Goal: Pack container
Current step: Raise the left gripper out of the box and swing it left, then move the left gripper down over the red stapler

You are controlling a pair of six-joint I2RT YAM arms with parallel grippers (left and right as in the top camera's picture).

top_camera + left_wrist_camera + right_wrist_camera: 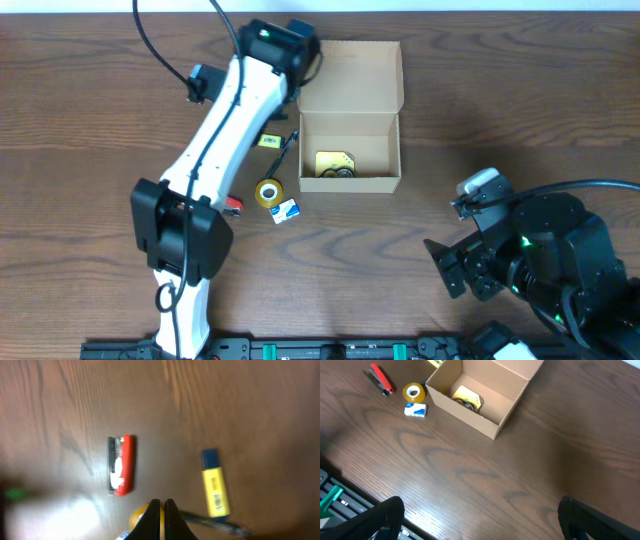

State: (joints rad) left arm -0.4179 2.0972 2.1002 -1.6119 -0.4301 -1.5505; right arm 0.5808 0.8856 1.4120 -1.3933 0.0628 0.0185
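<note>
The tan cardboard container [349, 183] stands open at the table's middle back, with its lid flap [352, 76] folded away. A yellow and black item [335, 164] lies inside it. The container also shows in the right wrist view [465, 414]. My left gripper [161, 510] is shut and empty, held high over the table. Its wrist [280, 45] is by the container's back left corner. My right gripper [481, 522] is open and empty, at the front right [452, 268], far from the container.
Left of the container lie a yellow highlighter [268, 140], a black pen [285, 152], a yellow tape roll [267, 192], a blue and white eraser [287, 210] and a red stapler [233, 206], which is partly under my left arm. A rail runs along the front edge.
</note>
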